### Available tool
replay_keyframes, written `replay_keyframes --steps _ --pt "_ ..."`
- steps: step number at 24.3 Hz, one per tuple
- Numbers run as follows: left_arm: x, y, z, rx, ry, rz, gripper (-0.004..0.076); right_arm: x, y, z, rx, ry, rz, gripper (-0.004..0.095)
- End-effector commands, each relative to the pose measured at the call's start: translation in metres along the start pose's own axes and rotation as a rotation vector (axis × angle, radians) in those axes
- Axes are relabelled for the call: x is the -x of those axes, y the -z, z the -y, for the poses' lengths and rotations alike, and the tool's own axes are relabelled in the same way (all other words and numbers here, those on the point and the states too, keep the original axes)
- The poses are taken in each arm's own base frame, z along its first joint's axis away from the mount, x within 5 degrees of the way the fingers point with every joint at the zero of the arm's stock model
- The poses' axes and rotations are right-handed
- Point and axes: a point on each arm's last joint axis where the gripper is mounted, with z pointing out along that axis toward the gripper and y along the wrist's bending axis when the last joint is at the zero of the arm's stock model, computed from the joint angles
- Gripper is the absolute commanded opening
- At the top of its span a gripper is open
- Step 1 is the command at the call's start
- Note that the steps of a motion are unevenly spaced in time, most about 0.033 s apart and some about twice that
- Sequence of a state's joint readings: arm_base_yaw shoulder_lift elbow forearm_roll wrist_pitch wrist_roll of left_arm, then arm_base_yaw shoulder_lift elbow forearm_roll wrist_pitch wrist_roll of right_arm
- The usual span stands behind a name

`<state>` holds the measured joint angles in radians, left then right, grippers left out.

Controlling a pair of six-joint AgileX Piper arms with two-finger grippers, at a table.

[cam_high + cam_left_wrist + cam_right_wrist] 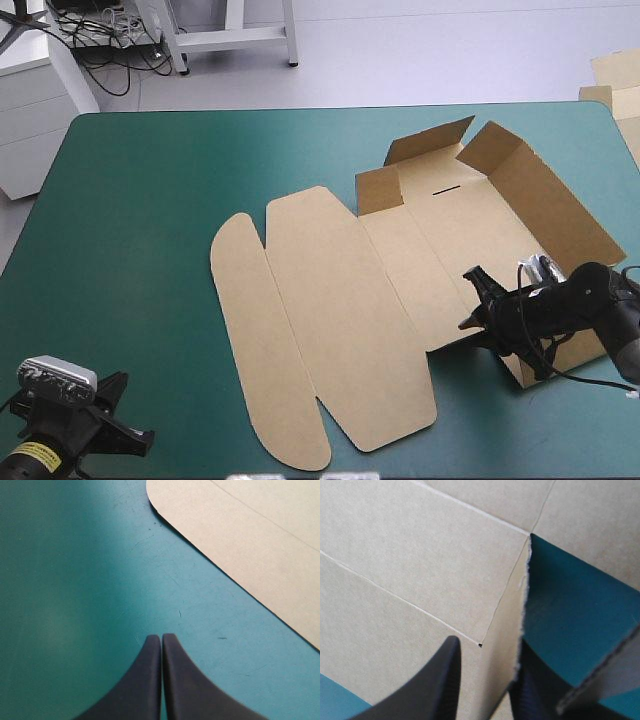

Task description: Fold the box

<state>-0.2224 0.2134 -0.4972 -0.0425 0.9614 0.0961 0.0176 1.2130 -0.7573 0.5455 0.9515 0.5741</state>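
1. High view: the brown box (pixel 340 300) lay opened out on the table (pixel 150 200), from its middle toward the right edge.
   - The lid panel and its rounded flap were flat, pointing to the near-left.
   - The tray part at the right had its far walls raised (the flat board between them with a short slot).
   - The right claw (pixel 475 298) was at the tray's near edge, its black fingers parted.
   - The left claw (pixel 130 410) sat over the near-left corner of the table, well apart from the box.
   - Some spare board (pixel 612 75) showed beyond the far-right corner.

2. Left wrist view: the left claw (pixel 161 636) was clenched, its two fingers meeting in one pointed arch and gripping nothing.
   - It was over the bare teal-green cover (pixel 75 580).
   - A rounded corner of the box (pixel 250 535) lay flat ahead of it and off to one side, not touching.

3. Right wrist view: the right claw (pixel 487 645) was released, its fingers (pixel 435 685) standing apart.
   - The box (pixel 410 555) filled the space ahead, creases running across it.
   - A rough cut edge of the board rose beside the other finger, which was partly hidden behind it.
   - Teal-green cover (pixel 570 595) showed past that edge.
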Motion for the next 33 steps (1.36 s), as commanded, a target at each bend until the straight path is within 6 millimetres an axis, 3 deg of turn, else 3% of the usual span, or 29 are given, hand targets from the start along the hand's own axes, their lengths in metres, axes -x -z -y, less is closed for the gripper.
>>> replay_keyframes --steps 1,11,15,18,21,26,30,33 --pt "0.012 0.004 0.000 0.002 0.018 0.078 -0.0010 0.001 0.008 -0.006 0.033 0.040 0.039 -0.0011" --pt "0.012 0.004 0.000 0.002 0.015 0.077 -0.0010 0.005 0.008 -0.006 0.018 0.137 0.078 -0.0014" --pt "0.012 0.004 0.000 0.002 0.015 0.077 -0.0010 0.019 0.020 -0.011 -0.107 0.307 0.166 -0.0014" --pt "0.012 0.004 0.000 0.002 0.015 0.077 -0.0010 0.041 0.025 -0.029 -0.231 0.522 0.163 -0.0014" --pt "0.012 0.004 0.000 0.002 0.015 0.077 -0.0010 0.069 0.023 -0.060 -0.273 0.761 0.148 -0.0014" --pt "0.012 0.004 0.000 0.002 0.015 0.077 -0.0010 0.095 0.027 -0.096 -0.269 1.040 0.179 -0.0014" --pt "0.012 0.004 0.000 0.002 0.015 0.077 -0.0010 0.118 0.020 -0.122 -0.276 1.291 0.196 -0.0014" --pt "0.012 0.004 0.000 0.002 0.015 0.077 -0.0010 0.125 0.008 -0.137 -0.287 1.477 0.187 -0.0014"
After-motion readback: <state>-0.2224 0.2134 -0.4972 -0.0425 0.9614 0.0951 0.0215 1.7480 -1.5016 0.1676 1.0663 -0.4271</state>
